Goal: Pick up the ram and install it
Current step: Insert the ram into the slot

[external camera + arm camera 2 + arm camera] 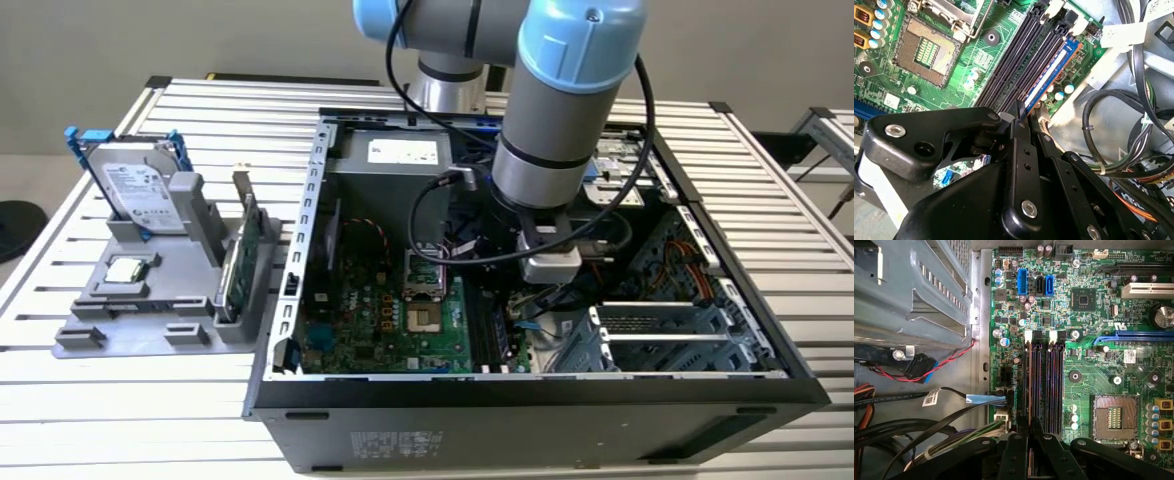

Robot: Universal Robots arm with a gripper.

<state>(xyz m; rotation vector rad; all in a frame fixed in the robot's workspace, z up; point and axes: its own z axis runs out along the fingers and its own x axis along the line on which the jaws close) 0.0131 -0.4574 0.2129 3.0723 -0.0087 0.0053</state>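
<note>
Slatted metal worktop (80, 385) is carrying an open computer case (534, 410), and a grey holder (134, 320) with spare parts is standing near the worktop's edge at the exterior view's left. Inside the case the arm is reaching down over the motherboard (1094, 320), beside a bundle of cables (1114, 125).

In the second wrist view, the gripper (1021, 117) is holding the ram (1051, 75) by its near end, with the jaws closed on the thin edge of the stick. The ram is lying along the outermost of the memory slots (1046, 385), the one nearest the cables, and its blue and white label side is showing. I cannot tell whether it is already fully seated or only resting in the slot's mouth.

To do this step well, I judge that the stick should be staying parallel to the slot along its whole length, so that both ends are going down together. The white latches (1074, 22) at the far end should be standing open before pressing. The push should be going straight toward the board, not sideways, because a tilted stick can be jamming or bending. The cables just beside the slot could be catching the jaws.
</note>
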